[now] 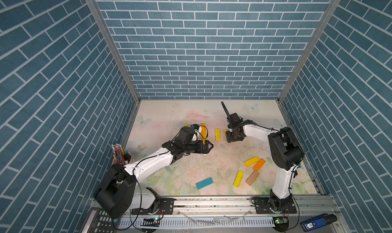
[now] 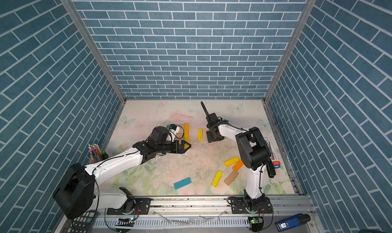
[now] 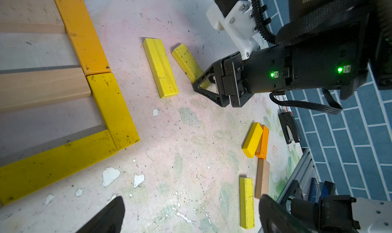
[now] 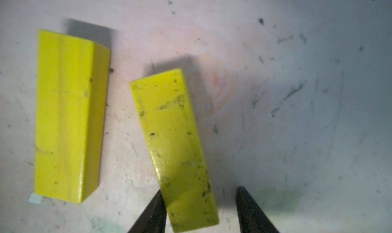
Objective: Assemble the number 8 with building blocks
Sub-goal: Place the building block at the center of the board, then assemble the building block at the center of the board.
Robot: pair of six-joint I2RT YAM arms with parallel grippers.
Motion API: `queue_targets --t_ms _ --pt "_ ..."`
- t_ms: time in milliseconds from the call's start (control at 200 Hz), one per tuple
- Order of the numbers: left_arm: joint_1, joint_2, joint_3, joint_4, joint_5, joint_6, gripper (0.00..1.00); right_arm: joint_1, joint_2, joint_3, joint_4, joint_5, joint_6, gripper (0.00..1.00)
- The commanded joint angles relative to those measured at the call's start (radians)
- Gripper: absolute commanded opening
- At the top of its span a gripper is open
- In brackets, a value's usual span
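Building blocks lie on the flowered mat. A partial figure of an orange block, yellow blocks and tan blocks sits beside my left arm. Right of it lies a yellow block. My right gripper points down over another yellow block. Its jaws stand apart: one finger is against the block's side and a gap shows at the other. My left gripper is open wide, with only bare mat between its fingers. Loose yellow, orange and tan blocks lie near the front right, and a teal one at the front middle.
A cup of pencils stands at the left edge. A calculator and a blue device lie on the front rail. Small items sit behind the right arm. Blue brick walls enclose three sides.
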Motion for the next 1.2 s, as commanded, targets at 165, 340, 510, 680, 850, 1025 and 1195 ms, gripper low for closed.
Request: queue_targets --t_ms 165,340,510,680,850,1025,1195 --pt "-0.004 -0.002 -0.01 0.014 -0.006 0.002 1.0 -0.063 -0.006 -0.03 -0.018 0.008 0.047 0.5" --pt "-0.005 -0.013 -0.016 0.008 -0.011 0.003 1.0 -0.085 0.013 -0.009 0.002 -0.056 0.016 0.49" --pt "-0.004 -0.009 -0.011 0.004 -0.011 0.003 1.0 -0.085 0.026 0.018 0.016 -0.125 -0.039 0.51" --pt "-0.004 -0.001 -0.014 0.013 -0.008 0.0 1.0 -0.084 0.047 0.054 -0.006 -0.127 -0.077 0.52" --pt "-0.004 -0.001 -0.013 0.01 -0.006 0.002 1.0 -0.084 0.065 0.086 -0.024 -0.128 -0.114 0.52" --pt "-0.004 -0.004 -0.012 0.004 -0.008 0.003 1.0 -0.082 0.09 0.124 -0.049 -0.118 -0.168 0.52" --pt "-0.004 -0.008 -0.013 -0.001 -0.009 0.005 1.0 -0.083 0.109 0.16 -0.073 -0.104 -0.221 0.53"
